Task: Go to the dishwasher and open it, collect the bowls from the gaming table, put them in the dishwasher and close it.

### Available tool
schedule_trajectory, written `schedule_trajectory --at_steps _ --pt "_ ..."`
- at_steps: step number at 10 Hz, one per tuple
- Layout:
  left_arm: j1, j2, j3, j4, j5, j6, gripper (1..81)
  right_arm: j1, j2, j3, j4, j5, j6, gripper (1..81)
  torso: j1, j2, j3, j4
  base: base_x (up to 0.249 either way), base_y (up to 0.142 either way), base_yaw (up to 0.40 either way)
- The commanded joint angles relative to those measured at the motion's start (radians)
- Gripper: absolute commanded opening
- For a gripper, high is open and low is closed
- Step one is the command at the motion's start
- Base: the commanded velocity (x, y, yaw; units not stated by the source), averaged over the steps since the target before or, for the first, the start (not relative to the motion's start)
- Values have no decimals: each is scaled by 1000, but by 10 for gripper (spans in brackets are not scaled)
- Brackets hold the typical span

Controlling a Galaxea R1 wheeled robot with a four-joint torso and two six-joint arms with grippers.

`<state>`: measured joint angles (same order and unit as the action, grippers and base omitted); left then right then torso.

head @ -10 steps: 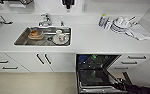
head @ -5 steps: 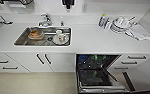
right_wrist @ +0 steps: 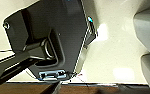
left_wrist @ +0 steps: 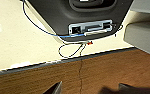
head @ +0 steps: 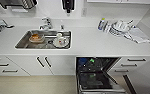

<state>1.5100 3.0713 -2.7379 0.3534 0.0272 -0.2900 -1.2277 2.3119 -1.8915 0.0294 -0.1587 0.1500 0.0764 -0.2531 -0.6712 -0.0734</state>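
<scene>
one dishwasher (head: 98, 75) stands open; either tool's state: cannot tell.

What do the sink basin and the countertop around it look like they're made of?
The sink basin looks like stainless steel: grey, with a dull metallic sheen on its walls. The countertop is a smooth, plain white surface with a matte look, perhaps laminate or solid surface; the pictures cannot settle which.

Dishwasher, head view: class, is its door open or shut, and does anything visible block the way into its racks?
The dishwasher door is folded down, so the dark interior is exposed below the white counter. Nothing visible stands in front of the opening. Coloured items already sit inside; what they are cannot be told.
</scene>
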Motion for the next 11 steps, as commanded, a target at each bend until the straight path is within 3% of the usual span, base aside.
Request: schedule_trajectory --at_steps 1,4,5,8,11 --pt "31 5 4 -7 80 -1 811 -102 75 -131 -40 -21 -6 811 62 -96 0 0 0 0 0" --pt "28 5 4 -2 80 9 811 -181 172 -262 -72 47 -33 811 131 -207 0 0 0 0 0" --pt "28 3 4 -1 80 9 811 -191 189 -271 -62 91 -30 811 151 -240 0 0 0 0 0" --pt "28 0 4 -1 80 9 811 -148 206 -253 -49 127 -7 811 224 -356 1 0 0 0 0" --pt "28 -5 4 -2 80 9 811 -13 207 -199 86 110 49 811 293 -467 2 0 0 0 0"
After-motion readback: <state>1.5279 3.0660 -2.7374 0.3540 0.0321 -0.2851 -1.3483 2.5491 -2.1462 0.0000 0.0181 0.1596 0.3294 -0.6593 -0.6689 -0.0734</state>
